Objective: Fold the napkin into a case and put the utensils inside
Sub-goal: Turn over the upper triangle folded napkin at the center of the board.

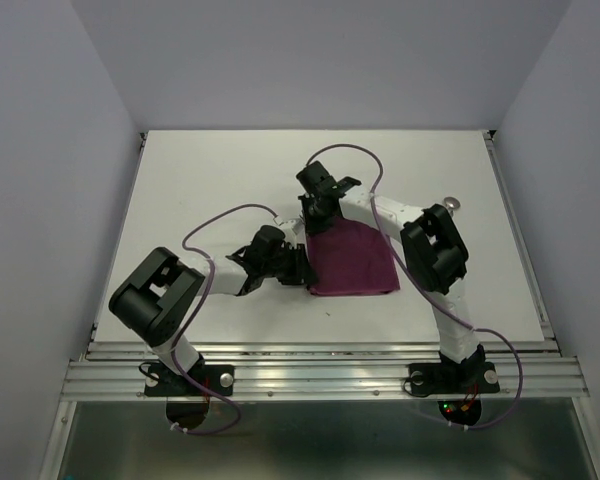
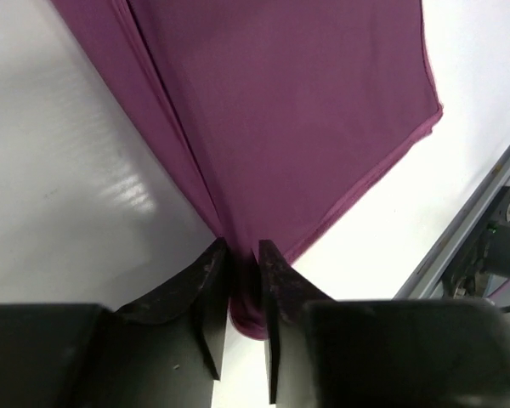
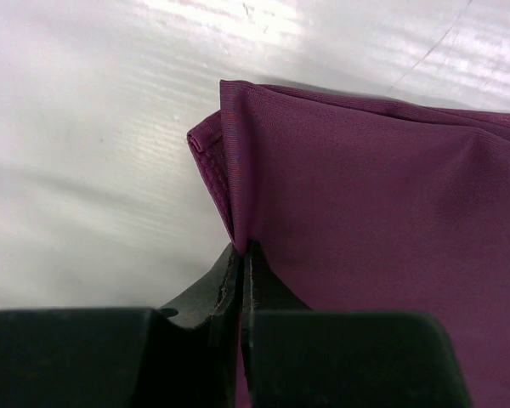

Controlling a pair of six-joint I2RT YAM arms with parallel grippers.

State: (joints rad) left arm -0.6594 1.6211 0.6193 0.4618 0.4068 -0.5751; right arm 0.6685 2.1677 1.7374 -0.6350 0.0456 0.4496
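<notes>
Right claw (image 3: 242, 255) is closed on the far-left corner of the napkin (image 1: 352, 262), with the cloth pinched between its jaws. Left claw (image 2: 241, 255) straddles the near-left corner with its jaws narrowly parted; whether they press the cloth cannot be told.

One bench (image 1: 230, 180) carries one plum napkin, folded flat, between two arms. The left arm (image 1: 165, 295) is bent low, forearm reaching right. The right arm (image 1: 435, 250) has its elbow over the napkin's right edge, forearm reaching left. One small shiny metal piece (image 1: 453, 202) lies near the bench's right edge, well apart.

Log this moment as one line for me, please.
stage: folding | napkin: folded, lying flat | left gripper: astride near-left corner, grip unclear | right gripper: shut on far-left corner
</notes>
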